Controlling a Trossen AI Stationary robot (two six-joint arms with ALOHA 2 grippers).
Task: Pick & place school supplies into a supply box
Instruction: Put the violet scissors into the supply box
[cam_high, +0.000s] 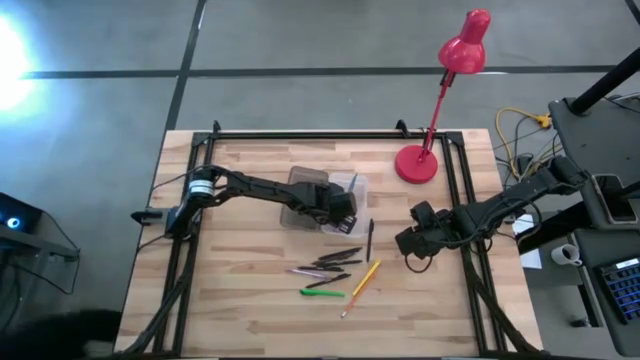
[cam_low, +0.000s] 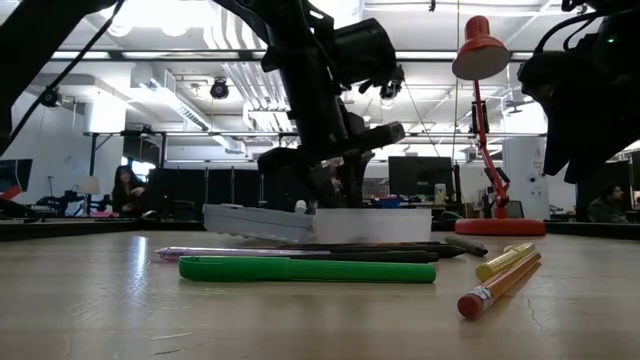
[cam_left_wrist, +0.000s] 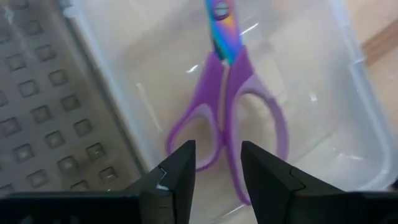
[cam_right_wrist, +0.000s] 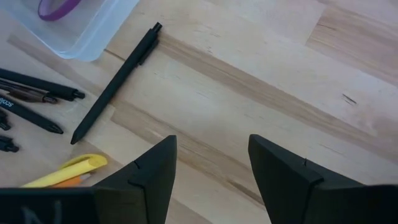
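Hovering parted over the boxed scissors (cam_left_wrist: 227, 118), left end effector (cam_left_wrist: 217, 171) holds nothing; right end effector (cam_right_wrist: 211, 168), also wide, should pinch the light, stiff, slippery black pen (cam_right_wrist: 115, 84) mid-barrel.

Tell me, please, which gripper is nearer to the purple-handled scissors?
Left. The left gripper hovers open directly over the scissors lying in the supply box; the right gripper waits open over bare table beside the box.
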